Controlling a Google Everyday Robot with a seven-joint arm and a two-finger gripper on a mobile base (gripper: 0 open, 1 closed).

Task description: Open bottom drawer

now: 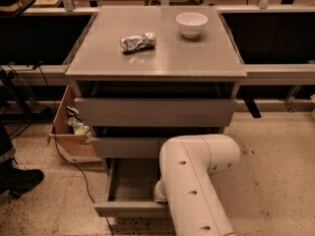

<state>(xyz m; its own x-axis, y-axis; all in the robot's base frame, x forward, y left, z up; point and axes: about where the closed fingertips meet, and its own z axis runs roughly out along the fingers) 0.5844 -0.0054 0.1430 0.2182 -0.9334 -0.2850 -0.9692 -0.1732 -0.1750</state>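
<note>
Claw (160, 191): mine sits low at the front of the cabinet, at the middle of the bottom drawer's open tray, almost wholly hidden behind my own arm; only a pale bit shows at the arm's left edge. I cannot tell whether it is released or clenched.
Arm (197, 181): my thick white arm comes up from the lower edge, bends at a rounded elbow in front of the middle drawer's right half, and covers the right side of the bottom drawer.
Bottom drawer (129, 209): lowest of three, pulled out towards me well past the two above it. Its front is a plain, flat grey strip with no handle and looks the slimmest. Behind that front lies a shallow grey tray with a bare floor and a low left wall.
Middle drawer (128, 147): grey front, set a little forward of the cabinet frame.
Top drawer (155, 112): tallest and widest grey front, with a dark gap above it.
Cabinet (162, 65): grey, flat top.
Bowl (192, 23): white, upright, on the far right of the top.
Foil packet (138, 42): crumpled, silver, lying left of the bowl and apart from it.
Cardboard box (66, 132): on the floor against the cabinet's left side.
Floor (275, 181): pale and speckled.
</note>
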